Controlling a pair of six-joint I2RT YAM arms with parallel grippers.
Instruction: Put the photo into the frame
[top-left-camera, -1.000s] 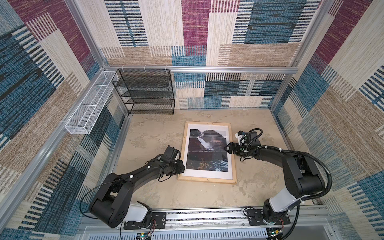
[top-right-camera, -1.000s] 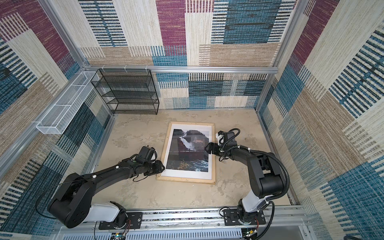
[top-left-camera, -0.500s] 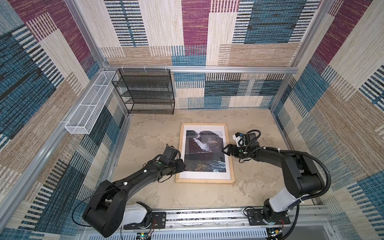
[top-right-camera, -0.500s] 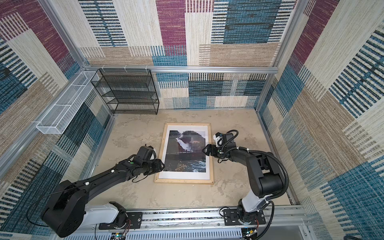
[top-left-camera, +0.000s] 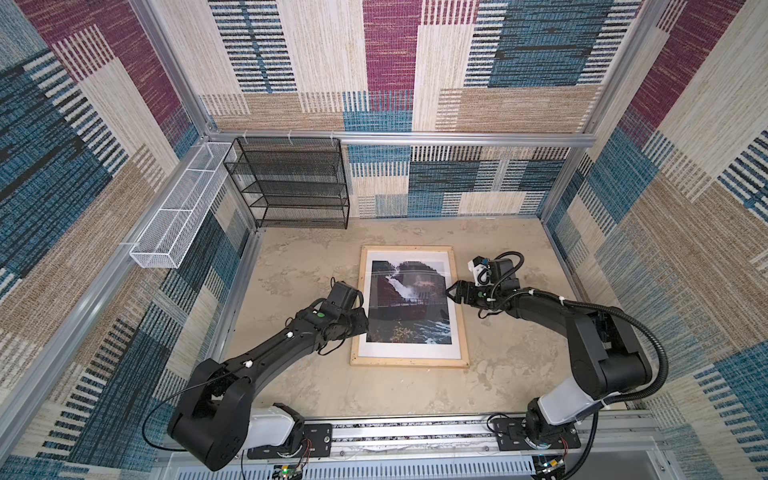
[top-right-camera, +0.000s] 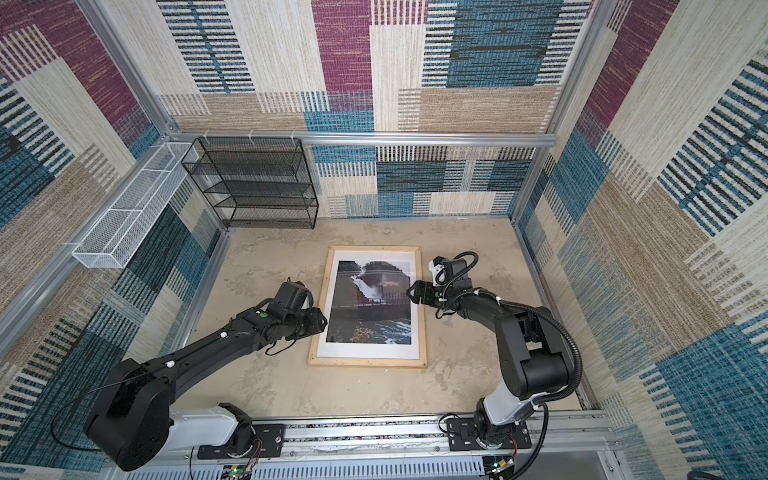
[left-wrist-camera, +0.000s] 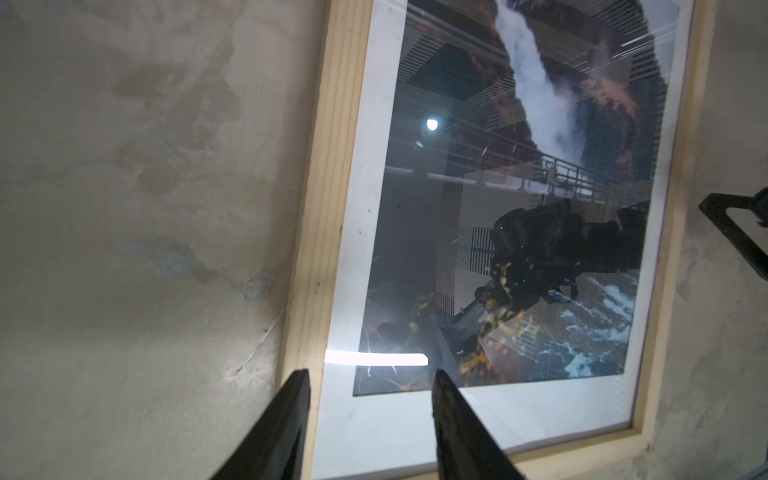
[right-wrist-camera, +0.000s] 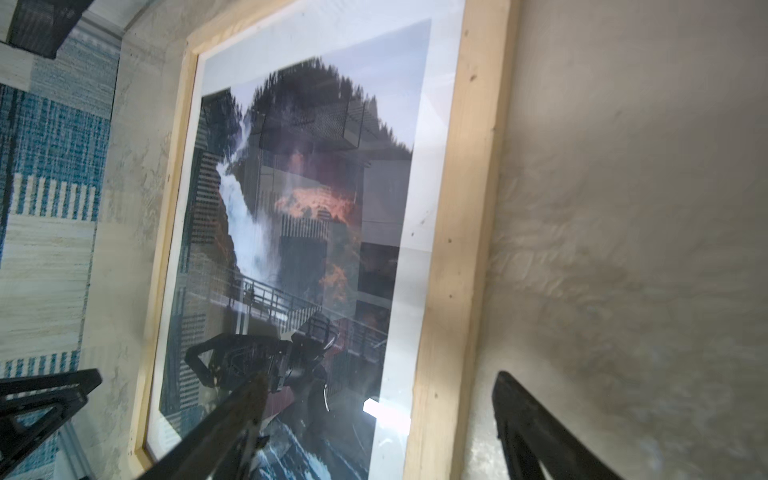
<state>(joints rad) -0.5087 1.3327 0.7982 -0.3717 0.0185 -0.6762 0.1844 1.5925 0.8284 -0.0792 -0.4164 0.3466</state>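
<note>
Jaws parted, left and right alike, holding nothing.
Each pair hovers over one side of the frame (top-left-camera: 409, 363); photo (top-left-camera: 409, 303) inside.

The frame (top-left-camera: 409, 362) lies flat mid-table; the left gripper (top-left-camera: 365, 327) and right gripper (top-left-camera: 451, 293) flank its long sides. Bare tabletop (top-left-camera: 299, 257) lies open beyond its short ends. A black shelf (top-left-camera: 291, 187) occupies the far left corner, a white basket (top-left-camera: 178, 216) the left wall.

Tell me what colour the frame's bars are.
Pale natural wood, a light yellowish tan, all round the frame. It shows best in the right wrist view.
</note>
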